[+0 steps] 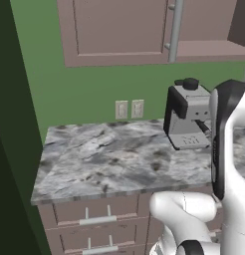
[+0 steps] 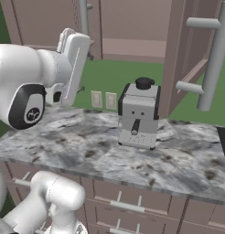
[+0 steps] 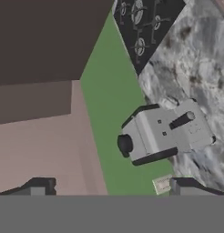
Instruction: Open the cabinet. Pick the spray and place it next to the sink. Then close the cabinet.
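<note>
The cabinet's (image 2: 132, 27) right door (image 2: 187, 55) stands swung out, baring its floor for the reach. The gripper (image 3: 107, 187) is spread and empty. The spray's place cannot be told; the coffee machine (image 2: 139, 115) stands near the counter's (image 2: 87, 151) back edge.

Cabinet (image 1: 119, 30) cut off by the top edge in the left base view, its right door (image 2: 196, 59) swung open and running out of the top in the right base view. Cabinet interior partly in view beside that door; contents impossible to tell. Coffee machine (image 1: 188, 117) partly covered by the white arm on its right side. Claw (image 3: 109, 189) fingertips barely clear of the hand view's bottom; gap wide. Bench (image 1: 114, 159) cropped at the right edge.
</note>
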Robot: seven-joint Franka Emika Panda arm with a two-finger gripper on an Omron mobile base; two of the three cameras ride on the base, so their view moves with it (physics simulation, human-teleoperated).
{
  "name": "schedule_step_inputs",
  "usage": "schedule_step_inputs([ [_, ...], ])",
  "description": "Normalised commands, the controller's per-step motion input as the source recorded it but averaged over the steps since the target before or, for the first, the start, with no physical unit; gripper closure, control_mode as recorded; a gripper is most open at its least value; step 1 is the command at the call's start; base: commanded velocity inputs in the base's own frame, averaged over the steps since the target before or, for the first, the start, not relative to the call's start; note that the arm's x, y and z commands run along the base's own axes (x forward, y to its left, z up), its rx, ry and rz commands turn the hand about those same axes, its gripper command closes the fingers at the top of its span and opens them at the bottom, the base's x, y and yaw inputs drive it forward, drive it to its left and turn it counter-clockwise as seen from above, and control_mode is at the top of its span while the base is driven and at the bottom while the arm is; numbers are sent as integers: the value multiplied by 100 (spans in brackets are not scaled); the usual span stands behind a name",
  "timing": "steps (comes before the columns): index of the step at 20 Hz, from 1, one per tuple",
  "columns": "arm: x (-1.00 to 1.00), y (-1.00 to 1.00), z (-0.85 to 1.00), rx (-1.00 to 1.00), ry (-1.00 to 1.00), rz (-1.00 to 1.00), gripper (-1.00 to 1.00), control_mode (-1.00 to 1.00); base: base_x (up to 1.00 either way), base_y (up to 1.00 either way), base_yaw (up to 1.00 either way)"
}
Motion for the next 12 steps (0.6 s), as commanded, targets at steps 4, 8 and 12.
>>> schedule_step_inputs([
  [4, -30, -9, 0, -4, 15, -7, -100, -100, 0, 0, 0],
  [8, -26, -14, 0, -1, 19, -6, -100, -100, 0, 0, 0],
  [12, -24, -16, 0, 0, 21, -4, -100, -100, 0, 0, 0],
])
